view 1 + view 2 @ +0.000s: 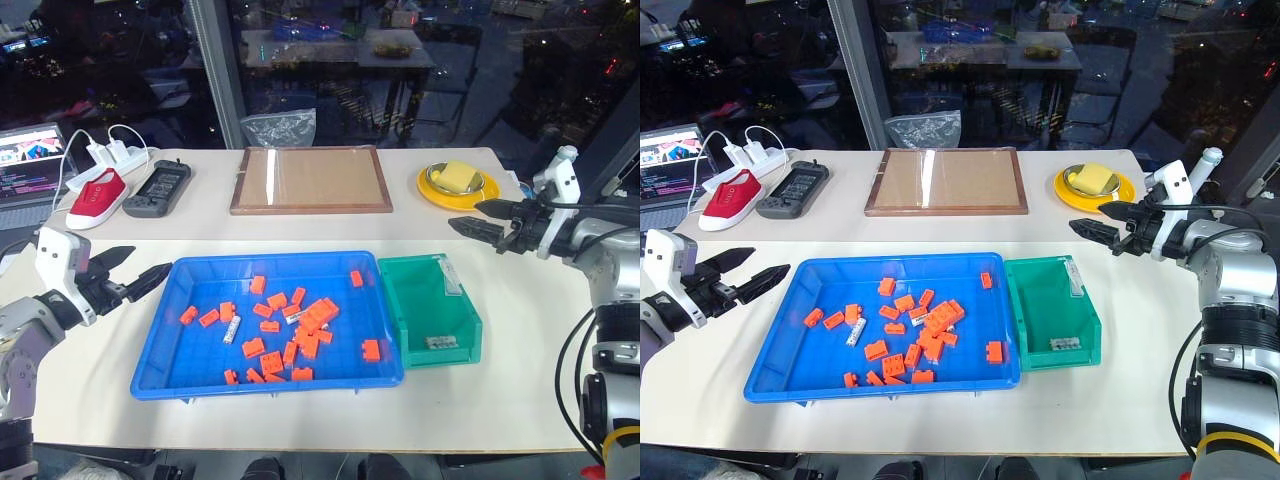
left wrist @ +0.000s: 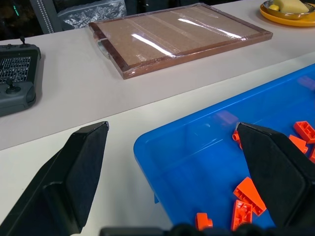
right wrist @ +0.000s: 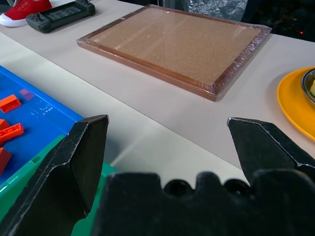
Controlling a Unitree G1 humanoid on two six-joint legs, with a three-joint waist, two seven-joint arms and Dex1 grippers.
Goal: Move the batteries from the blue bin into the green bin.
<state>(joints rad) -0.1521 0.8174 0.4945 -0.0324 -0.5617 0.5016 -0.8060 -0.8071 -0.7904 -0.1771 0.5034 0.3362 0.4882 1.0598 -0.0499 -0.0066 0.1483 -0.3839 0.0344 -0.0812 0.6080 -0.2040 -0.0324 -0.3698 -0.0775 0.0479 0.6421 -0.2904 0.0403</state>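
Note:
The blue bin point(image 1: 190, 352) lies at the table's middle with several orange blocks point(image 1: 310, 322) scattered in it. Among them I make out two pale batteries point(image 1: 232, 330), one left of centre and a second point(image 1: 291, 316) near the middle. The green bin point(image 1: 425, 298) touches the blue bin's right side, and one battery point(image 1: 441, 342) lies at its near end. My left gripper point(image 1: 150, 260) hovers open just off the blue bin's left far corner, with nothing between its fingers point(image 2: 78, 167). Above the table, beyond the green bin's far right, my right gripper point(image 1: 465, 215) is open and empty too.
A brown wooden-framed board point(image 1: 311, 180) lies behind the bins. A yellow dish point(image 1: 457, 185) sits at the far right, close to my right gripper. A red shoe point(image 1: 97, 196), a grey controller point(image 1: 158, 188), white chargers point(image 1: 110, 155) and a laptop point(image 1: 25, 165) occupy the far left.

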